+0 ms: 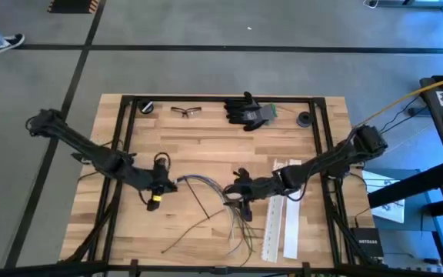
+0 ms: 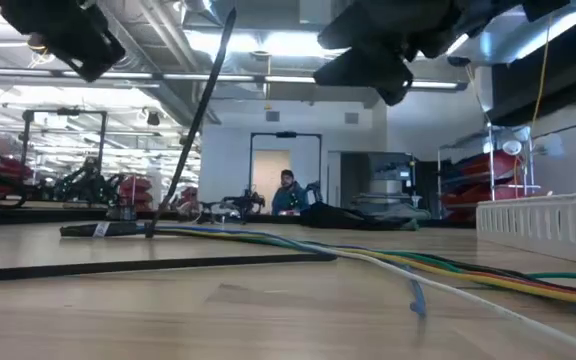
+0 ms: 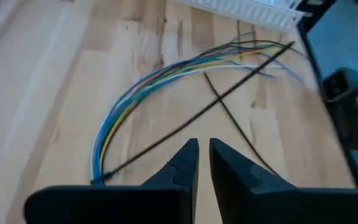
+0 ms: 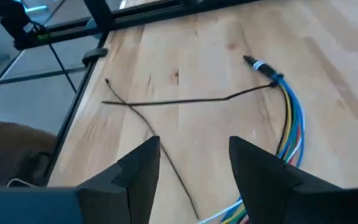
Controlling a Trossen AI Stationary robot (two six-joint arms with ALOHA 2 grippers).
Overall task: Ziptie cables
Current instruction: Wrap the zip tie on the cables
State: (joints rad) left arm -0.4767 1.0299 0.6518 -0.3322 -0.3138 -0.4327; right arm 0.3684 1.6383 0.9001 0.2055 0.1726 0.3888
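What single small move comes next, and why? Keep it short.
Probably lower the left gripper onto the black zip tie lying across the table in front of it. Its fingers are nearly closed and hold nothing, the cables are already bunched, and the open right gripper waits above them.

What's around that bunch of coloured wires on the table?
A thin black zip tie is looped around the coloured wires near one end, and a second black strand crosses it. The left hand hovers above, touching neither.
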